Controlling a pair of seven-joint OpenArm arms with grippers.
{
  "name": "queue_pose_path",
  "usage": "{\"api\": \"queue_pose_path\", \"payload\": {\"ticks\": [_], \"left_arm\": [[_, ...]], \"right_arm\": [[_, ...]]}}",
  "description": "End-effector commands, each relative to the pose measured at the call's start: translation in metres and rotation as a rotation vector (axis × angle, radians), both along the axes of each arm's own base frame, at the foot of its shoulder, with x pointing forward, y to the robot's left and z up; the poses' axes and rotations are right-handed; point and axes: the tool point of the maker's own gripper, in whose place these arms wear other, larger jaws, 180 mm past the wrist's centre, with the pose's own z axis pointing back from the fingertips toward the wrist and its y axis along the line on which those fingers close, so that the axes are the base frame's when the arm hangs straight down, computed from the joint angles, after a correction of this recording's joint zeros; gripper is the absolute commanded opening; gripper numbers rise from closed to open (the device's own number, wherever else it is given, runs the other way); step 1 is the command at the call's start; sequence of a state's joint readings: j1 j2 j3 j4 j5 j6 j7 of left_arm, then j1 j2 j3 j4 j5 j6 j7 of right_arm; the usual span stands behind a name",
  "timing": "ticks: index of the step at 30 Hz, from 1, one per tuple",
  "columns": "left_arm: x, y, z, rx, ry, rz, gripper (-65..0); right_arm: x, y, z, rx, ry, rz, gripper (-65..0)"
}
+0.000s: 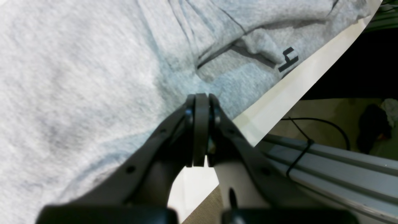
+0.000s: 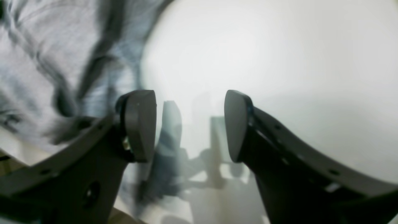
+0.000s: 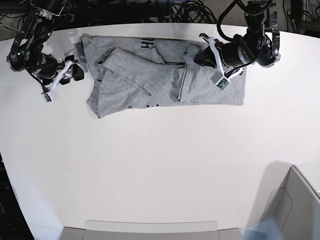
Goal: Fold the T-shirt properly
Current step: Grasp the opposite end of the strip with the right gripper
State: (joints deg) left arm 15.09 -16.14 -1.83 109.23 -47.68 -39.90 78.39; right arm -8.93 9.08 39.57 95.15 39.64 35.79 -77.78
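In the left wrist view, the left claw (image 1: 200, 102) is sitting with its two fingers pressed flat together, with no cloth visible between them. Its tip is hovering over, or perhaps touching, the grey T-shirt (image 1: 93, 77), which is filling most of the frame. A ridge of bunched fabric is lying just beyond the tip, and a scrap of black lettering (image 1: 287, 60) is showing near the cloth's edge. Past that edge, a strip of white worktop (image 1: 289, 90) is running diagonally. Below it, a pale metal rail (image 1: 335, 168) with a black cable (image 1: 314, 124) tied to it is showing off the worktop.

In the right wrist view, the right claw (image 2: 189, 124) is standing wide open with nothing between its fingers, above bare white worktop (image 2: 264, 62). The rumpled, blurred T-shirt (image 2: 46, 68) is lying to the left, beside one finger.

In the base view, the T-shirt (image 3: 150, 85) is lying partly folded and creased near the far edge of the white worktop (image 3: 160, 170). The left claw (image 3: 197, 54) is resting over the garment's right portion, while the right claw (image 3: 77, 71) is moving just off its left edge, apart from the cloth. Tangled cables (image 3: 185, 10) are lying beyond the far edge, and a grey bin (image 3: 290, 210) is standing at the near right corner.
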Motion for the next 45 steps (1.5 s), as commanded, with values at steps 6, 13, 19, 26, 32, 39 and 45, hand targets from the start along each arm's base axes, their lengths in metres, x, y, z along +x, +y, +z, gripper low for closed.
{"api": "queue_pose_path", "payload": {"ticks": [6,13,19,26,32,39,45], "left_arm": [[0.004,-0.002,0.007,-0.019,-0.025,-0.001,-65.0],[0.004,-0.001,0.007,-0.017,-0.026,0.001,-65.0],[0.004,-0.002,0.007,-0.018,-0.027,-0.001,-65.0],[0.004,-0.002,0.007,-0.018,-0.025,-0.001,-65.0],[0.004,-0.002,0.007,-0.018,-0.025,-0.001,-65.0],[0.004,-0.002,0.007,-0.018,-0.027,-0.001,-65.0],[0.004,-0.003,0.007,-0.019,-0.027,-0.001,-65.0]], "right_arm": [[0.001,0.027,-0.014,0.256,0.006,-0.025,-31.8],[0.000,0.029,-0.027,0.324,0.005,-0.086,-31.9],[0.000,0.074,-0.032,0.383,0.034,0.004,-31.9],[0.000,0.094,-0.033,0.429,0.039,-0.001,-31.9],[-0.001,0.096,-0.033,0.432,0.043,-0.002,-32.0],[-0.005,0.120,-0.042,0.438,0.072,0.001,-32.0],[-0.001,0.125,-0.047,0.388,0.087,0.014,-32.2]]}}
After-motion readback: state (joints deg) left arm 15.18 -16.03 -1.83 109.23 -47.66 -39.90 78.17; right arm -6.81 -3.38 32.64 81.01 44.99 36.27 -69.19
